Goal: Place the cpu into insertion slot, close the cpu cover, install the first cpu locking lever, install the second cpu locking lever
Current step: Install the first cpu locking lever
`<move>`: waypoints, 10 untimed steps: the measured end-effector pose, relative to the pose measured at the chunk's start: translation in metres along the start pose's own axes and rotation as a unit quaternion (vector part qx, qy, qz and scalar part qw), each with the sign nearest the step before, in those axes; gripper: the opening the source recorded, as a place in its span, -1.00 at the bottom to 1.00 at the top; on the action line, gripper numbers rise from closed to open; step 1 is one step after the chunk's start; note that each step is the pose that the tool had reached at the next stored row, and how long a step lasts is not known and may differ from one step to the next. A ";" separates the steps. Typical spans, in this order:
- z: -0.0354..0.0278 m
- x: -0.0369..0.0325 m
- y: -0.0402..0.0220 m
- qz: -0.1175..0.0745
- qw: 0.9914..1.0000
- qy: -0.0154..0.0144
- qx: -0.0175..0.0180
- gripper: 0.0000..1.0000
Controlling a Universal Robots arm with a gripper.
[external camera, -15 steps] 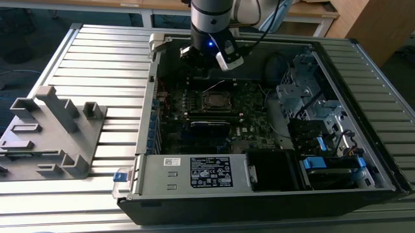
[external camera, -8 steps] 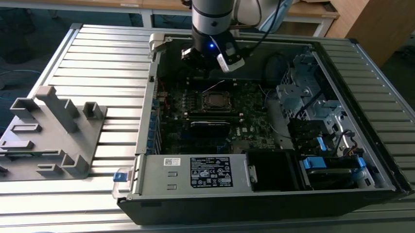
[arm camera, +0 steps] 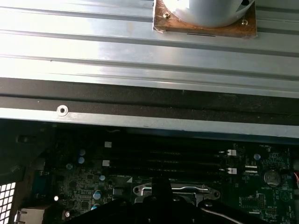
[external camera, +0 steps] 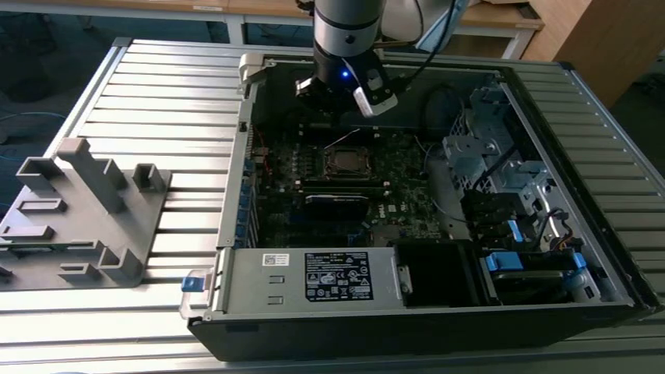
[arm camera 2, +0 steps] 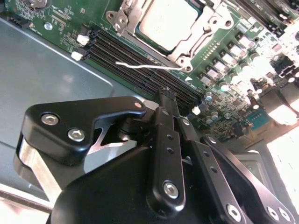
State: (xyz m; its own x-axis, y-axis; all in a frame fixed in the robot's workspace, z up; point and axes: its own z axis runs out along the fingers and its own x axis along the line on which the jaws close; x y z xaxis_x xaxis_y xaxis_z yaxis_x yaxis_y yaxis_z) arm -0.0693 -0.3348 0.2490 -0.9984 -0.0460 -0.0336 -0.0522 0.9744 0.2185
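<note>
While the gripper hung over the memory slots, just short of the socket, its jaws looked pressed together with nothing pinched between them. In the exterior view it stood at the upper centre of the frame, inside the open case. The slot lay below it, near the middle of the frame, on the motherboard. The cpu sat flat in the slot. Its grey top showed through the window of the cover, which appeared to lie down over it. One lever, a thin pale wire, ran between the socket and the memory slots and seemed unlatched. Whether it touched the board could not be told.

By its look, the lever would be light and stiff but springy, and smooth and narrow enough to slip off a flat pad. It would best be taken near its bent free end, where the leverage is greatest, and not close to its pivot. The cover was probably thin and easily bent, so any push belonged on its free edge. The cpu and the contacts under it would be fragile and best left untouched.
</note>
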 end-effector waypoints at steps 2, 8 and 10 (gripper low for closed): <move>0.0000 -0.0001 0.0000 0.000 1.000 0.000 0.000 -0.80; 0.0033 0.0000 -0.0007 0.000 1.000 -0.002 0.000 -0.80; 0.0054 0.0000 -0.0012 -0.001 1.000 -0.003 0.000 -0.80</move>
State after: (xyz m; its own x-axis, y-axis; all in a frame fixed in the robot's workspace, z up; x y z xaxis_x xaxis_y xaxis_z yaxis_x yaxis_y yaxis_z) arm -0.0692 -0.3347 0.2435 -0.9982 -0.0460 -0.0397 -0.0536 0.9744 0.2185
